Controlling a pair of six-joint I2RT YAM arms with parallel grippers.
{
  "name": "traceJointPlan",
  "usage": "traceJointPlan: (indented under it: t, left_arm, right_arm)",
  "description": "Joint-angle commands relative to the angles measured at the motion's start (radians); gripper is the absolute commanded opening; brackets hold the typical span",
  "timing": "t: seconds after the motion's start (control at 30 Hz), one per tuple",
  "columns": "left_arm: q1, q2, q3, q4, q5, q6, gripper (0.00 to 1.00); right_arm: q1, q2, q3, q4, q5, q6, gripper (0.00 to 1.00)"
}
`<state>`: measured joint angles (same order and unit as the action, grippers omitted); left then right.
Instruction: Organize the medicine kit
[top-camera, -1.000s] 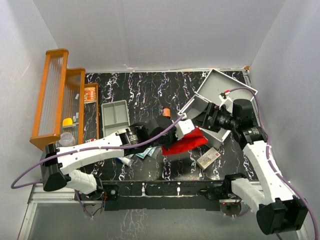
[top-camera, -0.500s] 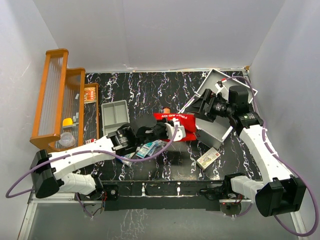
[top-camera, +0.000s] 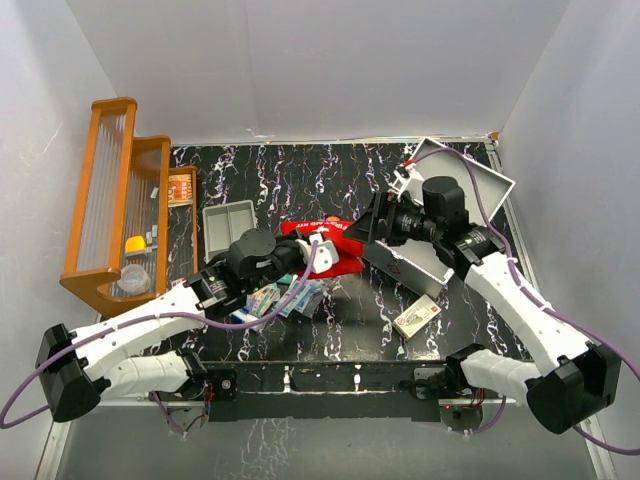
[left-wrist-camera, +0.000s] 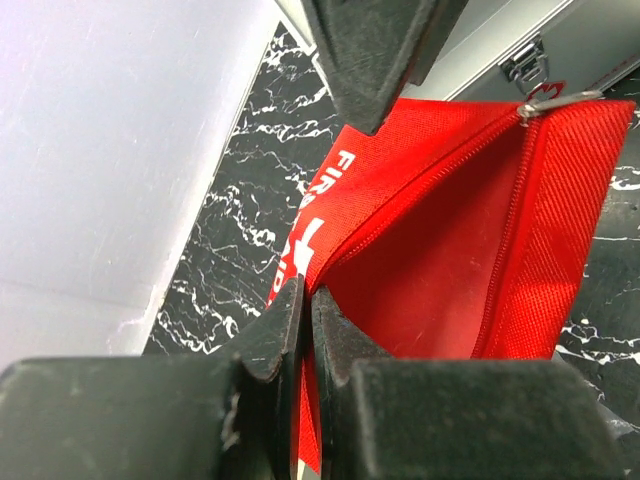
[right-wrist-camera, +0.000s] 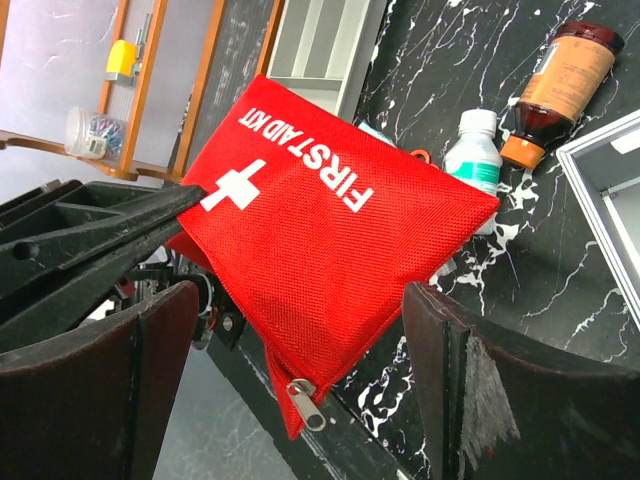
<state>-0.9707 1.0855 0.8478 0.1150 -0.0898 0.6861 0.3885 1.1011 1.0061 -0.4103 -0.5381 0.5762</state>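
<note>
Mia: Leftward and upward, seen from above. That is where the red fabric first-aid pouch (top-camera: 343, 260) has gone. A second ago it was already held up in the left claw in front of the kit. Now it hangs over mid-counter.

Tom: Who moved it?

Mia: The left claw (top-camera: 322, 248) carried it there. The right claw (top-camera: 372, 228) has swung away from the case to meet it. The medicine kit, a light-grey metal case (top-camera: 470, 185), stands with its lid up at the right rear of the counter. The pouch is outside it.

Tom: And the left wrist view?

Mia: There the left claw (left-wrist-camera: 308, 300) is pressed together on the pouch's (left-wrist-camera: 450, 250) lower edge, just below the zip line. A latch of the kit (left-wrist-camera: 525, 60) shows behind it.

Tom: The right wrist?

Mia: The right claw (right-wrist-camera: 300, 290) is spread wide, one finger on each side of the pouch's (right-wrist-camera: 320, 240) zipped lower corner. It doesn't seem to touch the cloth. On the counter beyond the pouch are a brown bottle with an orange cap (right-wrist-camera: 565, 70) and a small white bottle with a teal label (right-wrist-camera: 475, 150). A grey corner of the kit (right-wrist-camera: 610, 170) sits at the right edge.

Tom: So what does it mean?

Mia: I'd say the pouch is being offered for a second grip, either a hand-over or a pull on the zip. With the bottles loose and nothing visibly packed, the organizing looks early.
</note>
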Motion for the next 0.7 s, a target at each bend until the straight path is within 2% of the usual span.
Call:
traceJointPlan:
  t: [0.0,0.2,0.33,0.43,0.53,0.67]
  left_arm:
    - [0.035,-0.071,-0.022,0.029,0.02,-0.065,0.0]
    - [0.08,-0.08,-0.04,0.001,0.071,-0.068,0.0]
    - [0.08,-0.061,0.013,-0.084,0.142,-0.054,0.0]
    - [0.08,-0.05,0.019,-0.079,0.132,-0.055,0.0]
    - [0.081,-0.029,0.015,-0.069,0.062,-0.096,0.0]
    - [0.088,-0.017,-0.027,-0.006,-0.05,-0.207,0.0]
  right_arm:
    - [0.047,0.022,0.065,0.088,0.11,-0.034,0.81]
    - [0.058,0.075,0.103,0.075,0.183,-0.036,0.8]
    - [0.059,0.219,0.276,-0.003,0.094,-0.111,0.79]
    - [0.058,0.27,0.325,-0.021,0.042,-0.132,0.77]
    - [0.06,0.22,0.278,-0.002,0.076,-0.152,0.76]
    - [0.062,0.111,0.128,0.084,0.111,-0.139,0.75]
